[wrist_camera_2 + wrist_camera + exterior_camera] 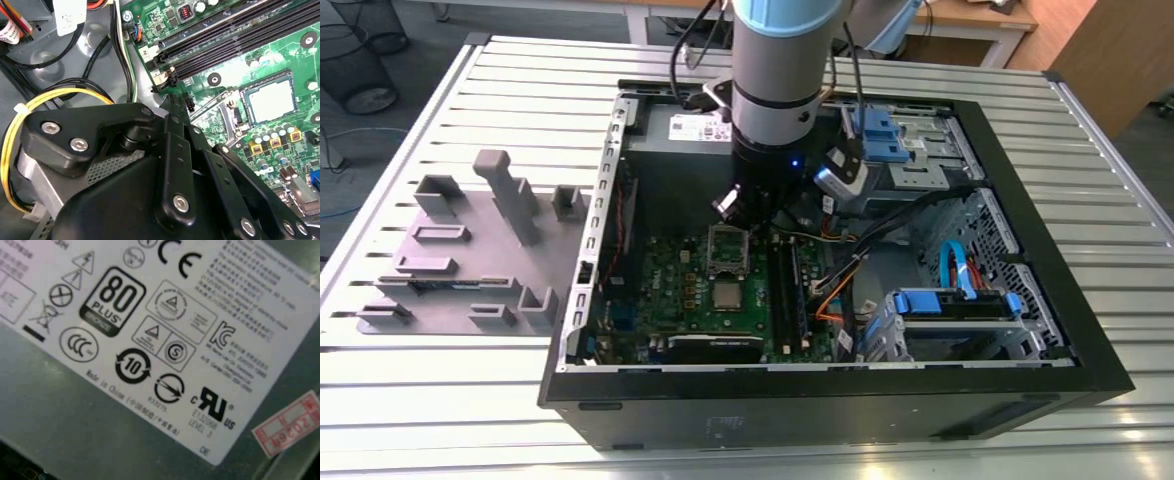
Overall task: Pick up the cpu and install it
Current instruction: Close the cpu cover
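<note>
The cpu [726, 293] is a small silver-grey square lying flat in the socket on the green motherboard [678, 290] inside the open computer case. In the second wrist view the cpu [272, 100] sits within the dark socket border, with the hinged metal frame [226, 107] swung open beside it. That frame [727, 245] stands just beyond the cpu in the exterior view. My gripper [754, 222] hangs over the frame, a little above the board and apart from the cpu. Its black linkage [175, 150] crosses the second wrist view.
Black memory slots [225, 35] run beside the socket. Yellow and black cables [60, 100] lie near the gripper. The first wrist view faces the power supply label [150, 340]. Blue drive cages [961, 300] stand at the exterior view's right, grey fixture blocks [467, 250] at its left.
</note>
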Robot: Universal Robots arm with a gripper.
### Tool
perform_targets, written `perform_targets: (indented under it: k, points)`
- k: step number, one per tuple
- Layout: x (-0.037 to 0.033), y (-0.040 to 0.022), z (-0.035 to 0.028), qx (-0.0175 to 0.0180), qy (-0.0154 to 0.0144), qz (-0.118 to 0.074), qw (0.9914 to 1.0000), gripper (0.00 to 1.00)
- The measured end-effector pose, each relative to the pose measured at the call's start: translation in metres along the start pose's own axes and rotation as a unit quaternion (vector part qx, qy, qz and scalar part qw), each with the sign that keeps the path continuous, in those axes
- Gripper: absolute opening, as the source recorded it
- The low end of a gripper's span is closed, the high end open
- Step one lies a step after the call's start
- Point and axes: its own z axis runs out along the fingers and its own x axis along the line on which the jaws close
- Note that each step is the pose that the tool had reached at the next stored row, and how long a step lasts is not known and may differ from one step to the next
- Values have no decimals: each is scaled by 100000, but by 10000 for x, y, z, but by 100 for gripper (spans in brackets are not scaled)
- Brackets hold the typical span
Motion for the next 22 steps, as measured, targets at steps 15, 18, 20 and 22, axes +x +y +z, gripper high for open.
perform_targets:
  k: [15,18,20,22]
  points:
    - [-2,-4,-93,-142,-70,-796,99997,10]
    - [-1,-5,-93,-174,-80,-1388,99990,10]
    - [-1,-5,-93,-176,-75,-1407,99990,10]
    - [-1,-5,-100,-174,-70,-1416,99990,10]
